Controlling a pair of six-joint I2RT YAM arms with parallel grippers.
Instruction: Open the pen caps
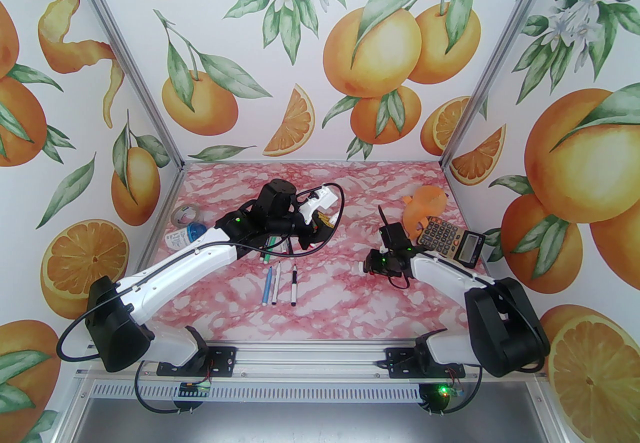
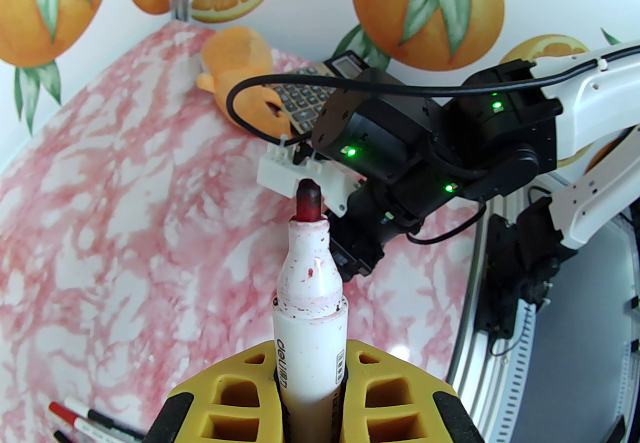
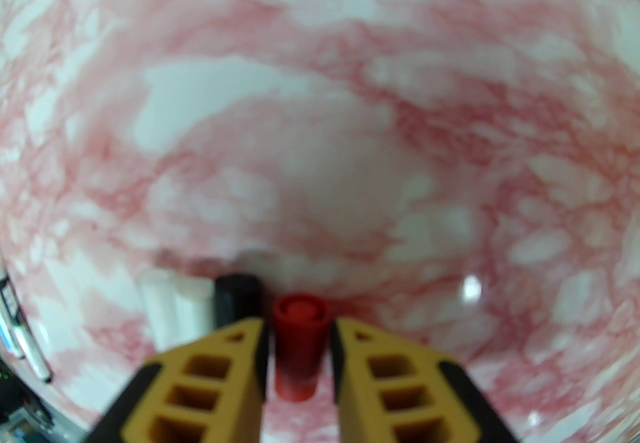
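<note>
1. Clamps the left claw (image 2: 310,356) tight on a pen (image 2: 310,276), fingers pressed onto the low part of the white barrel. Leaves the ink-stained neck and bare red tip (image 2: 308,201) jutting out ahead of the fingers, probably to keep the cap end free for the other claw.
2. Brackets a red cap (image 3: 297,346) between the fingers of the right claw (image 3: 298,326), lengthwise along them. Cannot tell whether pinched or lying loose: edges too blurred to show contact.
3. Holds that claw low over the table (image 3: 320,106), with a black cap (image 3: 237,296) just beside one fingertip and white caps (image 3: 170,301) next beyond it. Looks like a chosen drop spot, keeping pulled caps grouped and apart from the pens.
4. Counts this pen as opened, judging by the bare tip and the cap well apart from the left claw.
5. Calls next for parting from the cap, then laying the pen among the other pens (image 1: 275,283) on the table near the left claw.
6. Risks: round cap rolling off; wet tip marking the table.
</note>
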